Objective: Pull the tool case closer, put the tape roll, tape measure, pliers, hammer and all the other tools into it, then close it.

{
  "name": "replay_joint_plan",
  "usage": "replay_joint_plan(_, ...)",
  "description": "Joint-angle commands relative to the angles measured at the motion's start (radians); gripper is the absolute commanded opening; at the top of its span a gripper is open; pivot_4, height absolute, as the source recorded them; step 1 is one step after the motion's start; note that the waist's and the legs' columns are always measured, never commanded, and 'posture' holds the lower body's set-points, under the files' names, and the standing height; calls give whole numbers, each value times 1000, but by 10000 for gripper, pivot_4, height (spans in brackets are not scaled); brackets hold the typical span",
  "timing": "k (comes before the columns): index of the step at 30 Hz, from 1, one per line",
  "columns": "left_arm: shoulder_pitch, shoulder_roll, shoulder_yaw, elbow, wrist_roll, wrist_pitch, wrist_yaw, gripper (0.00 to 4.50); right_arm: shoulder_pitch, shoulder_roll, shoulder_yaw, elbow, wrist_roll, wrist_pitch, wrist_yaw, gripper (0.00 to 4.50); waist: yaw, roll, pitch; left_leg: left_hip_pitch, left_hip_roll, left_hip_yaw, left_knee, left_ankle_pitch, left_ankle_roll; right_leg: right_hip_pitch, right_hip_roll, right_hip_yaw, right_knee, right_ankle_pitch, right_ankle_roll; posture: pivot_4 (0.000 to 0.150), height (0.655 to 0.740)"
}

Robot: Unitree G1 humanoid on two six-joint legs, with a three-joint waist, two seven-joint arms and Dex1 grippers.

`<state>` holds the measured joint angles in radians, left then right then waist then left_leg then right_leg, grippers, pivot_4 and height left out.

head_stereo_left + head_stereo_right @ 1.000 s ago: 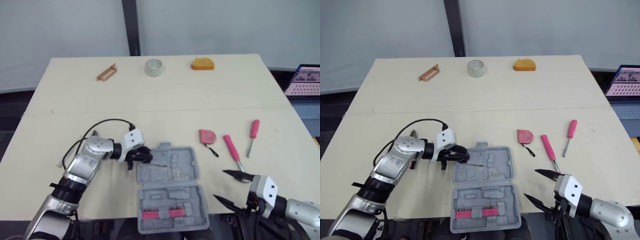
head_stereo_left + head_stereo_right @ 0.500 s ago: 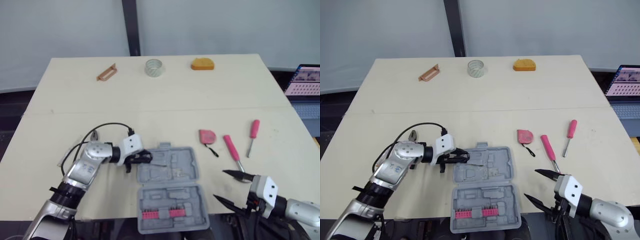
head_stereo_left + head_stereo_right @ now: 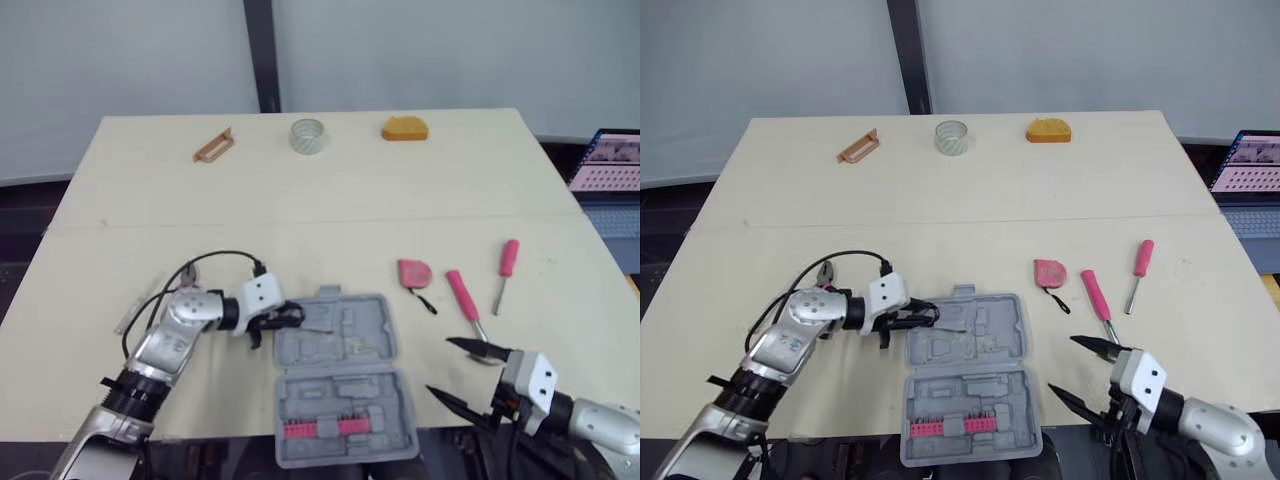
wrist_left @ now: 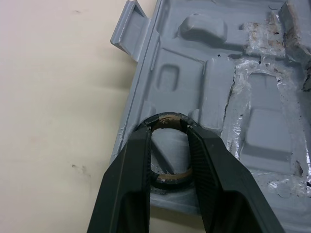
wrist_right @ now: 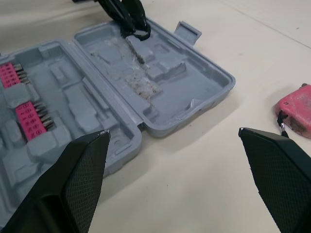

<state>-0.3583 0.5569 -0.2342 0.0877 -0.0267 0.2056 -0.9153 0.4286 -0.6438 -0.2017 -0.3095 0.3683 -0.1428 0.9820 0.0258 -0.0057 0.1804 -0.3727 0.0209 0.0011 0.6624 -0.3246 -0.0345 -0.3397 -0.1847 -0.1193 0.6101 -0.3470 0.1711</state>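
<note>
Your tool case (image 3: 340,345) lies open at the near middle of the table. Its near half carries a strip of pink bits (image 3: 320,428), and its far half is bare moulded wells. Your left gripper (image 4: 168,127) pinches a black tape roll (image 4: 167,180) at that far half's left rim. Your right gripper (image 3: 441,367) hovers wide open and empty, near right. Right of the case lie a pink tape measure (image 3: 414,272), a pink screwdriver and a pink-handled hammer (image 3: 463,296) (image 3: 508,262). A clear tape roll (image 3: 308,135) sits at the far edge.
</note>
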Motion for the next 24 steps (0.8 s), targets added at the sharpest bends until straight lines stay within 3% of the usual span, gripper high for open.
replay_joint_plan(1, 28, 2, 14, 32, -5, -23, 6, 12975, -8, 18, -7, -10, 25, -23, -5, 45000, 0, 0, 0, 0, 0, 0, 0, 0, 0, 0, 0, 0, 0, 0, 0, 1500, 7400)
replay_joint_plan(16, 40, 10, 14, 84, 1, -79, 7, 12975, -42, 29, 12, -3, 5, -1, -19, 45000, -1, 1, -3, 2, 0, 1, -1, 0, 0, 1, 0, 0, 0, 0, 0, 1500, 7400)
replay_joint_plan(20, 35, 31, 81, -16, -87, -22, -25, 12975, -43, 30, 7, 9, -5, -8, -24, 45000, -1, 1, -3, 2, 0, 1, -1, 0, 0, 1, 0, 0, 0, 0, 0, 1500, 7400)
replay_joint_plan(24, 42, 92, 217, -200, -246, 173, -46, 12975, -51, 27, 1, 18, -3, -2, -30, 45000, -3, 1, -3, 1, 1, 1, -1, 0, 0, 0, 0, 0, 0, 0, 0, 1500, 7400)
